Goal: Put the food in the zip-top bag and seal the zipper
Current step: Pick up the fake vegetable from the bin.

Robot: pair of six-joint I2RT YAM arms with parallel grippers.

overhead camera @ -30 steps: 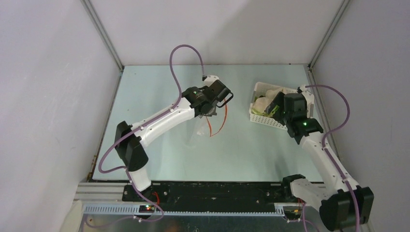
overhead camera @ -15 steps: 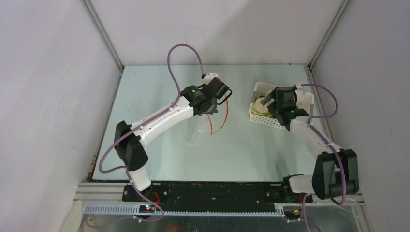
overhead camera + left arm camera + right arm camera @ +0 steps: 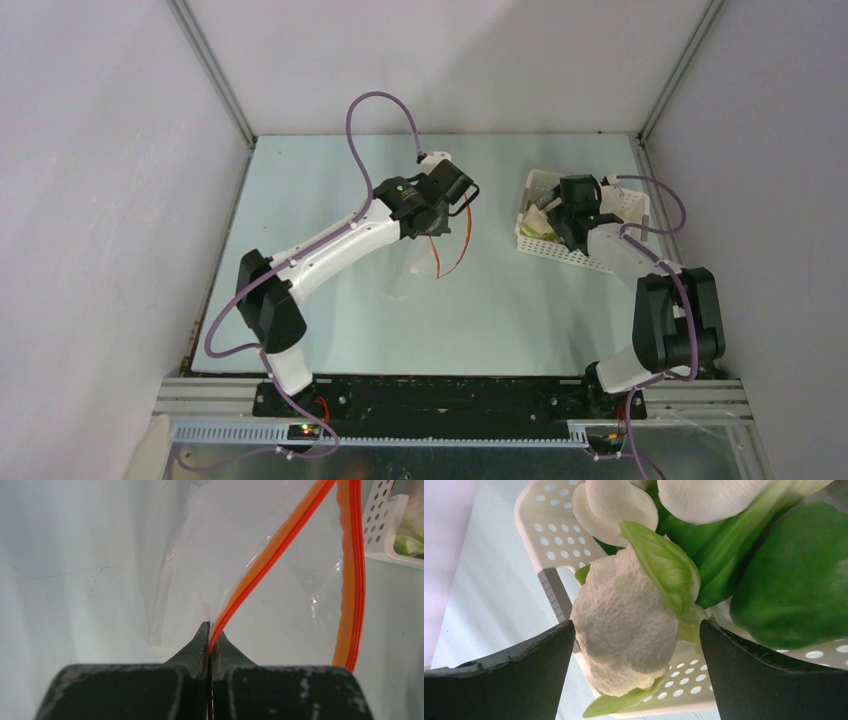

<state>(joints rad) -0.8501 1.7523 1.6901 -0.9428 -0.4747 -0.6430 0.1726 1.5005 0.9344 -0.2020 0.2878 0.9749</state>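
My left gripper (image 3: 437, 228) is shut on the orange-red zipper strip (image 3: 265, 565) of the clear zip-top bag (image 3: 415, 268) and holds it above the table; the bag hangs below with its mouth looped open. The pinch also shows in the left wrist view (image 3: 210, 642). My right gripper (image 3: 548, 212) is open over the white perforated basket (image 3: 560, 250). In the right wrist view its jaws stand wide on either side of a cream-white bumpy cauliflower-like piece (image 3: 624, 635) with a green leaf (image 3: 664, 567). Other food lies behind it: white bulbous pieces (image 3: 616, 505) and green pieces (image 3: 794, 580).
The basket's rim (image 3: 385, 540) shows at the right edge of the left wrist view. Grey walls enclose the table at the back and both sides. The arm bases sit on a black rail (image 3: 450, 395) at the near edge.
My right arm has folded back and its gripper has moved left and down into the basket over the food. My left gripper holds the bag almost still.
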